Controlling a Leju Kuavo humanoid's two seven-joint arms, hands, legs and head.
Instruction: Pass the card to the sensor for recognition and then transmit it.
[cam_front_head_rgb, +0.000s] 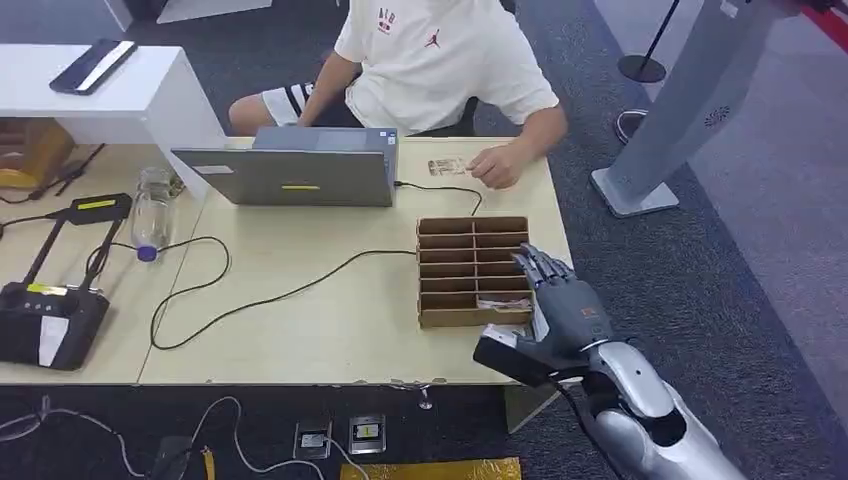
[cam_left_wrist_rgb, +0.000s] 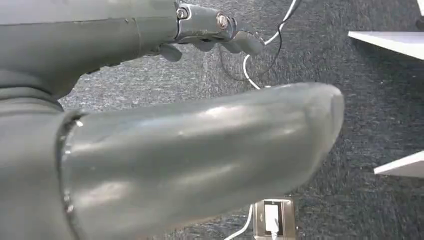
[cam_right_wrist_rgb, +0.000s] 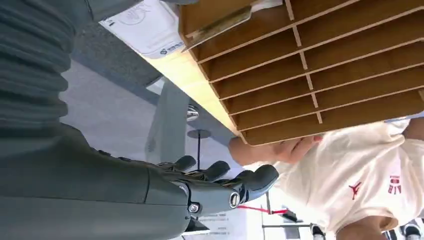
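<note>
While my right hand hovers at the right edge of the slotted cardboard tray, fingers stretched flat and apart, it's got nothing in it. The card lies in the near-right slot of the tray, just beside my fingers, pale and half tucked under the divider. From the right wrist cam it shows as a white slip poking from that end slot.

Left hand hangs down over the carpet, fingers nearly straight, holding nothing as far as I can tell.

Risks, imo: slot's narrow and the card lies flat, so fingertips may slide over it w/o getting under an edge. Push too hard and the light tray could shift along the table, or tip off the near edge since it sits close to it. A weak pinch could drop the card to the floor on the way to the sensor.

Hard to make out: which device is the sensor, can't say. Black unit far left w/ cables is one candidate. Person at the far side has a hand on smth small by the laptop; can't read what. My thumb's hidden behind the palm.
</note>
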